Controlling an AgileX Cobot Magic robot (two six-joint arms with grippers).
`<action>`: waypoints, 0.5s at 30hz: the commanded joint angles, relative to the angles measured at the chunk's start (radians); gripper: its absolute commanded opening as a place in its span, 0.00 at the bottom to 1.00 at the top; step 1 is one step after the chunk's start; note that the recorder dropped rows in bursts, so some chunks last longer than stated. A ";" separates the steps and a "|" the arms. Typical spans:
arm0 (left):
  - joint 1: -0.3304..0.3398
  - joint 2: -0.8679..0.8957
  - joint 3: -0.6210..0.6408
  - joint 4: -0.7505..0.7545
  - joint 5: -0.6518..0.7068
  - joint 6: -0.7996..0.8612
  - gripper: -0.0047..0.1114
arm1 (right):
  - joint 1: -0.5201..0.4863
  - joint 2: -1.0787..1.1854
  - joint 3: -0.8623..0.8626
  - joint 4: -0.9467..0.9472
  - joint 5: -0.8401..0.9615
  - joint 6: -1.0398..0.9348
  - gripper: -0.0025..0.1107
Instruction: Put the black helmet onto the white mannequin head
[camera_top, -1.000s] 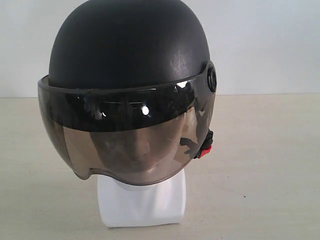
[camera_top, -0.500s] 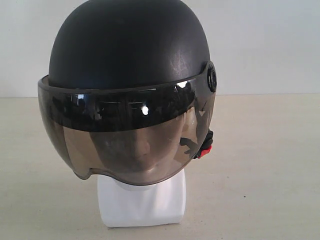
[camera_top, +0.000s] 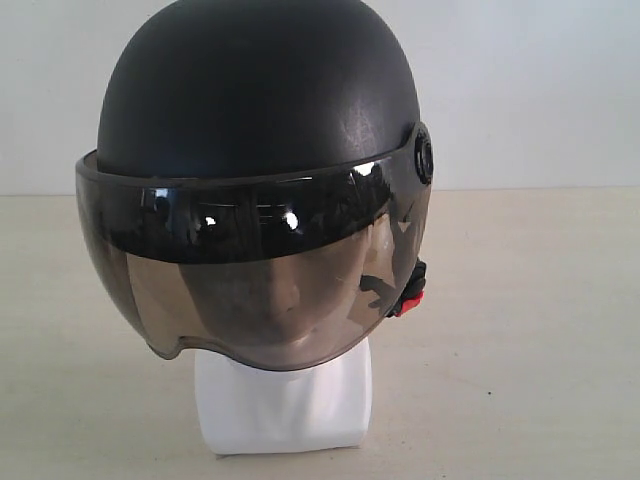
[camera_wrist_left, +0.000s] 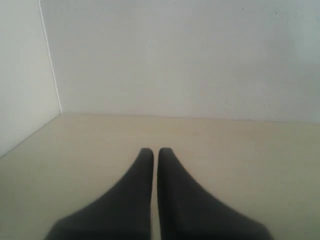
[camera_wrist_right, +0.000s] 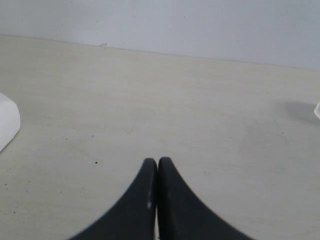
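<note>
The black helmet (camera_top: 258, 90) sits on the white mannequin head, whose face (camera_top: 275, 295) shows dimly through the smoky visor and whose white base (camera_top: 283, 405) stands on the table. A red buckle clip (camera_top: 412, 297) hangs at the helmet's side. Neither gripper appears in the exterior view. In the left wrist view my left gripper (camera_wrist_left: 155, 151) is shut with nothing in it, over bare table. My right gripper (camera_wrist_right: 157, 162) in the right wrist view is likewise shut and empty; a white corner (camera_wrist_right: 7, 125), probably the mannequin's base, shows at that picture's edge.
A pale beige table (camera_top: 530, 330) runs back to a white wall (camera_top: 530, 90). The left wrist view shows a corner where two white walls meet (camera_wrist_left: 50, 60). A small white object (camera_wrist_right: 317, 110) peeks in at the edge of the right wrist view.
</note>
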 joint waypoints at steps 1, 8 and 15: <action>-0.005 -0.004 0.005 -0.018 0.163 0.027 0.08 | -0.006 -0.005 0.000 -0.001 -0.010 -0.003 0.02; -0.005 -0.004 0.005 -0.170 0.165 0.143 0.08 | -0.006 -0.005 0.000 -0.001 -0.010 0.006 0.02; -0.005 -0.004 0.005 -0.188 0.162 0.172 0.08 | -0.006 -0.005 0.000 -0.001 -0.010 0.006 0.02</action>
